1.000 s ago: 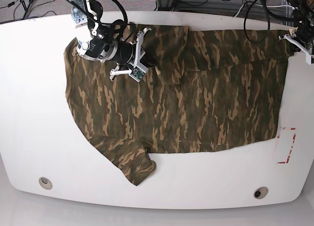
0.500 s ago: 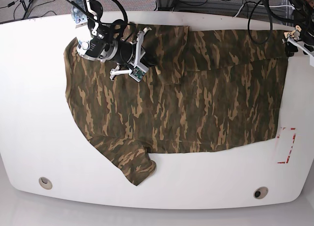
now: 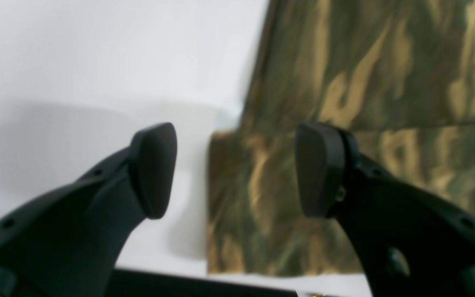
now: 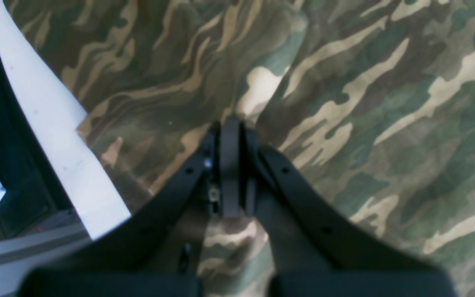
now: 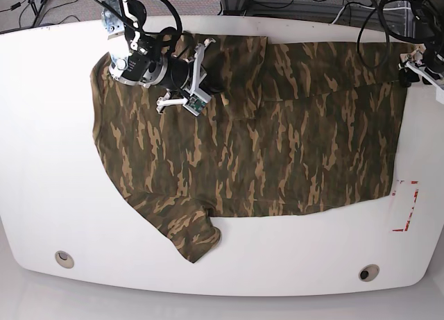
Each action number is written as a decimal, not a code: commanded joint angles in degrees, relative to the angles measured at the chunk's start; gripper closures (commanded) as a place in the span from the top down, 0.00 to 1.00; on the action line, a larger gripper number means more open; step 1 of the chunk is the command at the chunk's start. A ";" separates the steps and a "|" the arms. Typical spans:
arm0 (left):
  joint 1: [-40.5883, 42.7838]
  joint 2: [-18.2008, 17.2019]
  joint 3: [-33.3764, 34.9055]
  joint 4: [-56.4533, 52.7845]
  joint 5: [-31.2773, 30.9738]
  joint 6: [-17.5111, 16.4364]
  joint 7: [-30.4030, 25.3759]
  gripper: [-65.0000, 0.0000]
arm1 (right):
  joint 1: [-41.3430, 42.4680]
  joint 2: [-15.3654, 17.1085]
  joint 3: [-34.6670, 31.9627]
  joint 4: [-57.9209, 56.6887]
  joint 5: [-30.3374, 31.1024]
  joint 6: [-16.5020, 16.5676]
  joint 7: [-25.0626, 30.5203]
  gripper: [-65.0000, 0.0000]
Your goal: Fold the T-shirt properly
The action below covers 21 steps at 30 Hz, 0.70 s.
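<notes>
The camouflage T-shirt (image 5: pixel 277 139) lies spread flat on the white table (image 5: pixel 48 167), with one sleeve (image 5: pixel 184 230) sticking out at the front left. My right gripper (image 5: pixel 207 82) is above the shirt's far left part. In the right wrist view it (image 4: pixel 231 123) is shut, with the cloth (image 4: pixel 344 103) creased up to its tip. My left gripper (image 5: pixel 405 64) hovers at the shirt's far right corner. In the left wrist view it (image 3: pixel 237 169) is open and empty, with the shirt's corner (image 3: pixel 262 198) below the gap between its fingers.
A red tape mark (image 5: pixel 406 206) sits on the table right of the shirt's hem. Two round holes (image 5: pixel 64 259) (image 5: pixel 368 272) lie near the front edge. Cables and stands (image 5: pixel 312 4) crowd the floor behind the table. The table's edge (image 4: pixel 56 136) shows in the right wrist view.
My left gripper has shifted a little left and down towards the shirt's far right corner. The right gripper and the shirt have hardly moved.
</notes>
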 commanded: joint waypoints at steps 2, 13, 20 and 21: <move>0.05 -1.10 -0.26 0.80 1.08 -0.06 -0.55 0.63 | 0.54 0.27 0.16 1.33 0.91 0.34 1.26 0.00; 0.93 -1.01 0.36 0.80 1.26 -0.06 -0.37 0.63 | 0.54 0.27 0.16 1.33 0.91 0.34 1.26 0.00; 1.73 -1.01 3.70 0.80 1.17 -0.06 -0.37 0.63 | 0.62 0.27 0.16 1.33 0.91 0.34 1.26 0.00; 1.73 -1.01 3.88 0.80 1.17 -0.06 -0.37 0.63 | 0.71 0.27 0.16 1.33 0.91 0.34 1.26 0.00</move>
